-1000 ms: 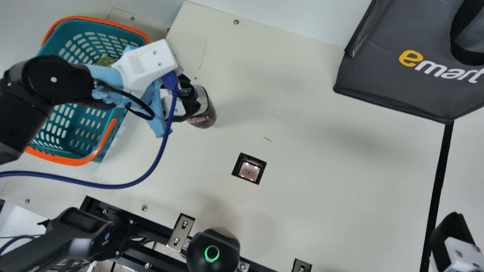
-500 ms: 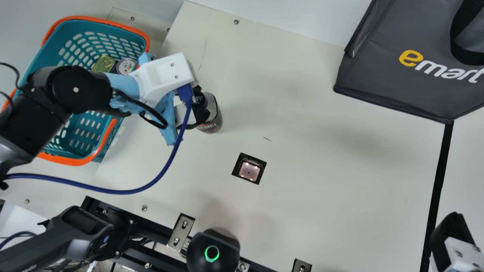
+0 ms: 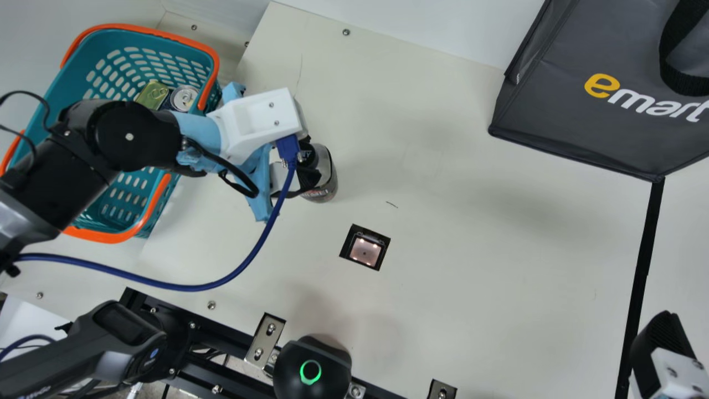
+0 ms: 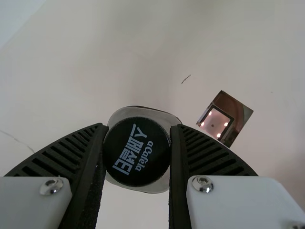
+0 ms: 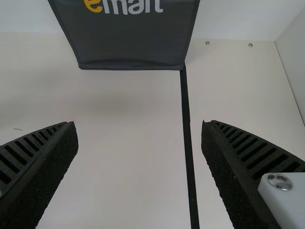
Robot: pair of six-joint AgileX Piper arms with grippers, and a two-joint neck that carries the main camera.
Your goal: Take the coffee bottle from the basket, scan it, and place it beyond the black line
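Evidently my left claw [image 4: 137,138] is closed on the cap [image 4: 137,155] of the coffee bottle [image 3: 328,180], one finger either side, presumably to leave the body bare for the scanner [image 3: 365,250]. The bottle is over the desk [image 3: 471,277], between the basket [image 3: 99,236] and that scanner (whether its base touches, I can't tell from here). My right claw [image 5: 139,124] is spread wide and empty near the black line [image 3: 642,282], probably parked there to keep the scanning spot free.
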